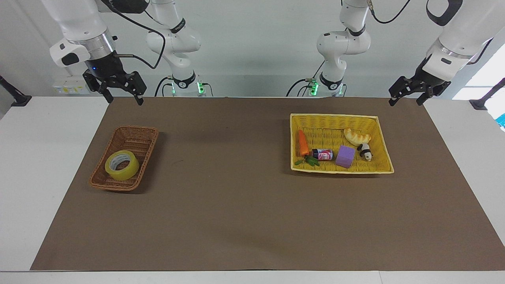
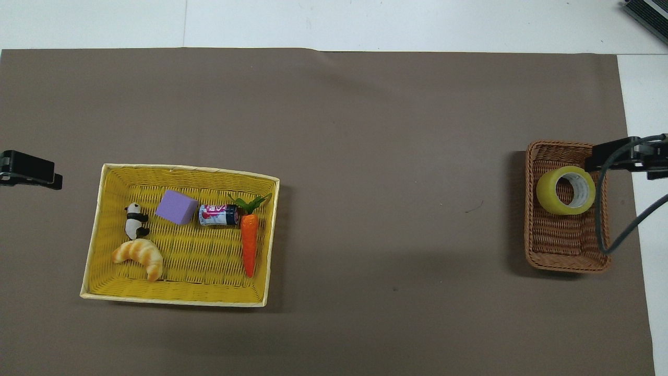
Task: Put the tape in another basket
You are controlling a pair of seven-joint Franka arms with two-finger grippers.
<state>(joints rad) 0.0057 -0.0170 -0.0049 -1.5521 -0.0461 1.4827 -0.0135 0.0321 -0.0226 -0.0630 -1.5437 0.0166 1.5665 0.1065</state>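
Note:
The yellow tape roll (image 1: 122, 165) lies in the small brown wicker basket (image 1: 136, 138) at the right arm's end of the table. It also shows in the overhead view (image 2: 565, 190), in the half of the basket (image 2: 566, 245) farther from the robots. My right gripper (image 1: 123, 98) is open and empty, raised high in the air, well clear of the tape. In the overhead view the right gripper (image 2: 618, 156) overlaps the basket's rim. My left gripper (image 1: 405, 100) is open and empty and waits over the mat's corner at the left arm's end; it also shows in the overhead view (image 2: 31, 169).
A larger yellow basket (image 1: 335, 118) stands toward the left arm's end. It holds a carrot (image 1: 302, 142), a small can (image 1: 322, 154), a purple block (image 1: 345, 156), a croissant (image 1: 356, 136) and a panda figure (image 1: 366, 151). A brown mat (image 1: 236, 205) covers the table.

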